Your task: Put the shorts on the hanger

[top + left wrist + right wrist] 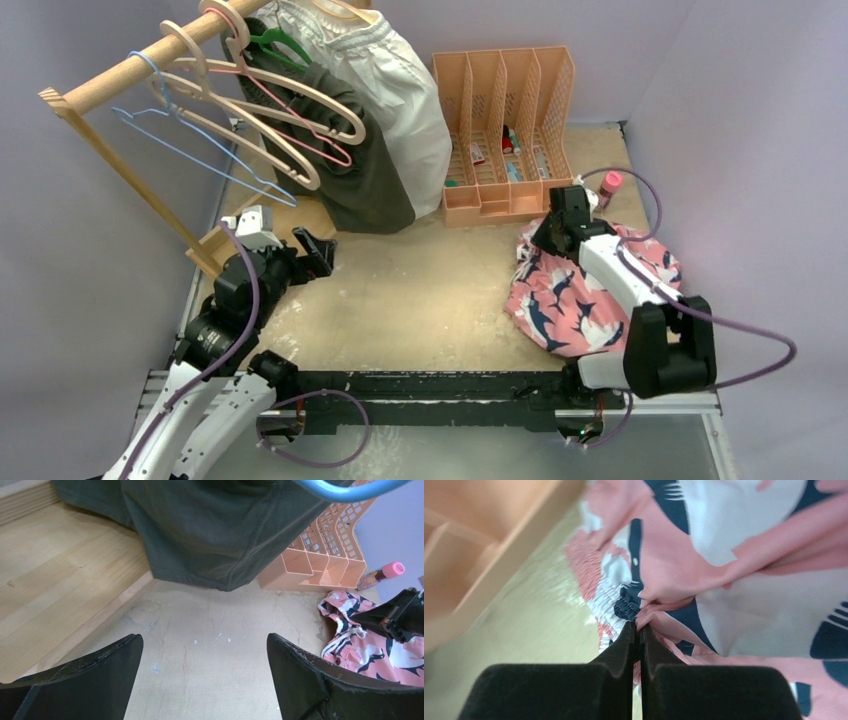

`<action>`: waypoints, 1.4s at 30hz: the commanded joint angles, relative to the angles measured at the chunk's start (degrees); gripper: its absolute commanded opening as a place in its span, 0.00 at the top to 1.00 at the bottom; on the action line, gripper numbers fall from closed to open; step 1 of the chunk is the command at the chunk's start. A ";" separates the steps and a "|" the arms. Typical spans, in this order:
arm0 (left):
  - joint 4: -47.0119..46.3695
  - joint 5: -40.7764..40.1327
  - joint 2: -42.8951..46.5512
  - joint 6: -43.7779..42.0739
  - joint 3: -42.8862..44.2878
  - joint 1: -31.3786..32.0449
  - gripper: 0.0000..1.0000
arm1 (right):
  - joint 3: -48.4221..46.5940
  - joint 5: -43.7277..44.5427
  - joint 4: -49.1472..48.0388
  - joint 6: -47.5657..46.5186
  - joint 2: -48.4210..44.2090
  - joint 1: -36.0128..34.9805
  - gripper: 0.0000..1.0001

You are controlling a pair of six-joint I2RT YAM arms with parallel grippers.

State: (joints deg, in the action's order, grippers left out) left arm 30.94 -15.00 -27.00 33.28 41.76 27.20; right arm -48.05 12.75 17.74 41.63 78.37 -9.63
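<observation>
The pink shark-print shorts (560,300) lie bunched on the table at the right. They also show in the left wrist view (360,650). My right gripper (545,235) is at their far left edge. In the right wrist view it (639,626) is shut on a fold of the shorts (744,580) beside the gathered waistband. The light-blue wire hanger (200,155) hangs on the wooden rail at the far left. Part of it crosses the top of the left wrist view (345,490). My left gripper (318,252) is open and empty over bare table (205,645), below the hanger.
A dark olive garment (360,180) and a white garment (410,90) hang from the rail (130,65) with beige hangers (290,110) and a green hanger (280,45). A peach file organizer (505,130) stands at the back, with a pink-capped bottle (608,183) beside it. The rack's wooden base (60,580) lies left.
</observation>
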 commanded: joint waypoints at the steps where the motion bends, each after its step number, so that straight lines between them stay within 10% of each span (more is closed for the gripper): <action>1: -3.19 0.66 0.57 -1.88 -0.03 0.31 0.09 | -1.41 -19.82 -4.63 -18.46 -6.45 -2.52 1.00; 12: -13.01 20.67 -3.28 -5.59 -0.48 0.31 0.22 | -8.35 -42.35 -4.93 -20.44 -16.48 -14.41 1.00; 21: -39.02 39.16 -6.15 1.97 -12.87 0.31 0.22 | -4.70 -49.27 -19.38 -7.59 -19.79 -16.26 1.00; 42: -71.30 29.96 -27.77 9.39 -22.12 8.99 0.21 | 6.14 -50.22 -43.25 8.29 -17.05 -16.46 1.00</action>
State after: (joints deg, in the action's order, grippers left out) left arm -33.69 18.13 -53.17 44.40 18.74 33.15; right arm -41.54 -36.64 -18.72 47.83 61.60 -25.85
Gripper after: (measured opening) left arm 0.788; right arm 0.015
